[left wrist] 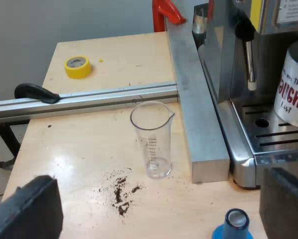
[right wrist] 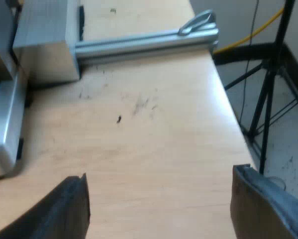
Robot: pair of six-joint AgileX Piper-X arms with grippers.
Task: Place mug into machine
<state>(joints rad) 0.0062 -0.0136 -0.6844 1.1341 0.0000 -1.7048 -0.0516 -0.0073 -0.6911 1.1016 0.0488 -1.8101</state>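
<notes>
A white mug [left wrist: 294,84] with red and black lettering stands on the drip tray [left wrist: 268,137] of the espresso machine [left wrist: 248,30], beside the steam wand [left wrist: 250,64]. My left gripper [left wrist: 158,209] hangs open over the wooden table, short of the machine, with nothing between its fingers [left wrist: 29,209]. A clear measuring glass [left wrist: 152,139] stands upright just beyond it. A blue tamper [left wrist: 234,224] sits close to the gripper. My right gripper [right wrist: 161,209] is open over bare tabletop, near the machine's base [right wrist: 4,134], holding nothing.
Aluminium bars [left wrist: 193,99] frame the machine on the table; one [right wrist: 144,42] runs toward the table's edge. Spilled coffee grounds [left wrist: 121,191] lie near the glass. A yellow tape roll [left wrist: 77,66] and a black clamp handle [left wrist: 35,92] are farther off. A tripod stand [right wrist: 268,89] is beyond the table edge.
</notes>
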